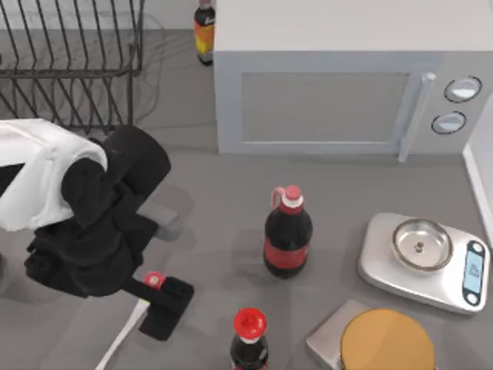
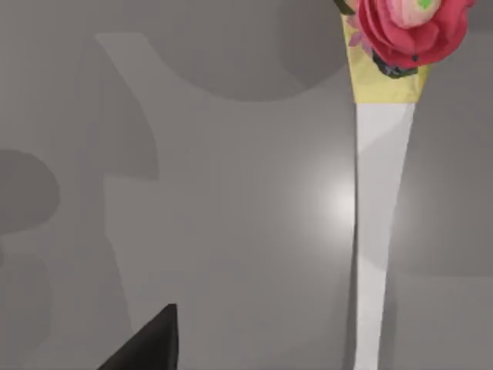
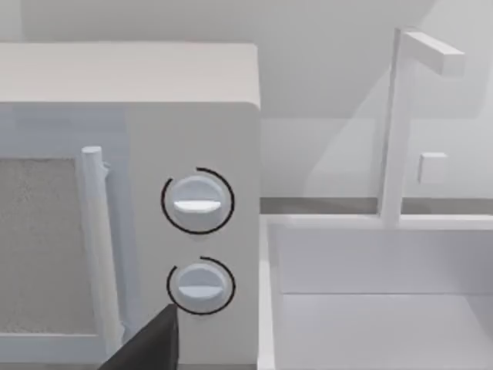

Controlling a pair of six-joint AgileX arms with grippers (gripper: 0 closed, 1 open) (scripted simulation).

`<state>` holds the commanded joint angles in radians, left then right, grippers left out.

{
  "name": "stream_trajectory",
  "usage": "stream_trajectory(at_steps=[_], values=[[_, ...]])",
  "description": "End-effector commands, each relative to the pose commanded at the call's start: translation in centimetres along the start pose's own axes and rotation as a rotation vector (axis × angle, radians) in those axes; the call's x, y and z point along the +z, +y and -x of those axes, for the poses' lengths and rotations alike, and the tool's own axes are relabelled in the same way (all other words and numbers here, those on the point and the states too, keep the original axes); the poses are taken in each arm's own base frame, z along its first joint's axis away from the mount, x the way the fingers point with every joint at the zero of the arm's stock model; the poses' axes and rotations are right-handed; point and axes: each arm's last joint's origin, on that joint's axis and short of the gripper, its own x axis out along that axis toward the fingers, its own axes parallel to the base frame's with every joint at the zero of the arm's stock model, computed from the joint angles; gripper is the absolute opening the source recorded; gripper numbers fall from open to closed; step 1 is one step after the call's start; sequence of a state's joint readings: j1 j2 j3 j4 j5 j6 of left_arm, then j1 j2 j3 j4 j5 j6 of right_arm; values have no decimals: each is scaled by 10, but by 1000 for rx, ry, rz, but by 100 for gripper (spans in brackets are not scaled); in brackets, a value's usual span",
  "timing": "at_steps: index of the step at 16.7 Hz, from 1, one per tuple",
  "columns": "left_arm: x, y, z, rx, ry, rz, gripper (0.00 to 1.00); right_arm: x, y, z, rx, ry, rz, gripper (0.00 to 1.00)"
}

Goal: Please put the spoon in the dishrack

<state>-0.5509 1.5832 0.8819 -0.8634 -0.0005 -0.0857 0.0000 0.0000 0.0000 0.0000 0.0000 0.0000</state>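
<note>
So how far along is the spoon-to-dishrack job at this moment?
Early stage. Nothing is placed: the spoon lies flat on the table at the near left, apart from the dishrack at the far left. In hand: the left gripper hangs low right over the spoon's red knob end, with no grasp visible. Left: grasp, lift, carry to the rack, release.

My left arm reaches low over the table's front left, its hand (image 1: 158, 302) pointing down.
</note>
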Motion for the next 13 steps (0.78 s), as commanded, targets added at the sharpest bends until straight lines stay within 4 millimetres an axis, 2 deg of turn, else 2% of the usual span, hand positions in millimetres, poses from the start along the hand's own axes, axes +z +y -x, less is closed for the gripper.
stream_trajectory(at_steps=[3,6,11,13], values=[[0,0,-35,-1,-9,1,100,0,0,0,0,0,0,100],[-4,0,-57,0,-1,0,100,0,0,0,0,0,0,100],[-4,0,-60,0,1,0,100,0,0,0,0,0,0,100],[-4,0,-60,0,1,0,85,0,0,0,0,0,0,100]])
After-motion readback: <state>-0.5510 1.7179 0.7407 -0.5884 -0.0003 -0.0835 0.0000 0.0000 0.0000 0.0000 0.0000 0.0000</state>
